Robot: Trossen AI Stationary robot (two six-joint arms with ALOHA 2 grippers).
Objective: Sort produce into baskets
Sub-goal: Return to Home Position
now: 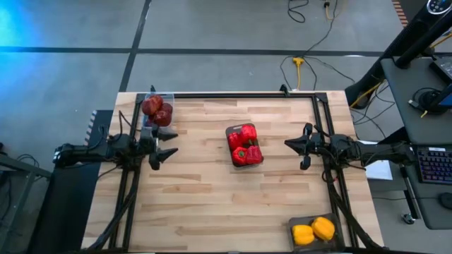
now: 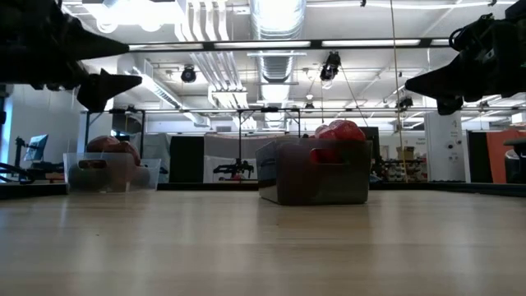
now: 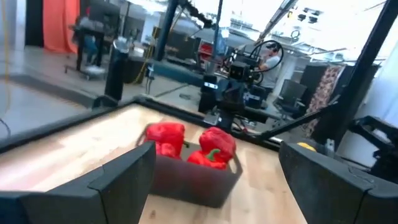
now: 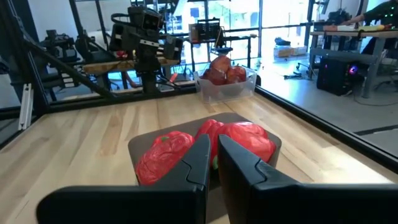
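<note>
Dark red apples (image 1: pixel 157 109) lie in a clear bin (image 1: pixel 150 121) at the table's far left. Red bell peppers (image 1: pixel 244 144) fill a dark solid-walled bin (image 1: pixel 256 164) at the table's centre; the right wrist view shows the peppers (image 4: pixel 245 140) too. Two yellow peppers (image 1: pixel 313 230) sit in a dark bin (image 1: pixel 292 223) at the near right corner. My left gripper (image 1: pixel 169 144) hovers open at the left edge, pointing level at the centre bin. My right gripper (image 1: pixel 288 144) hovers shut at the right edge, facing the same bin. Neither holds anything.
A black frame rail (image 1: pixel 233 94) runs along the table's far edge and down both sides. Bare wood (image 1: pixel 212 204) stretches between the bins. Beyond the right edge stands a desk with a keyboard (image 1: pixel 432 164). Cables (image 1: pixel 311 67) lie on the floor behind the table.
</note>
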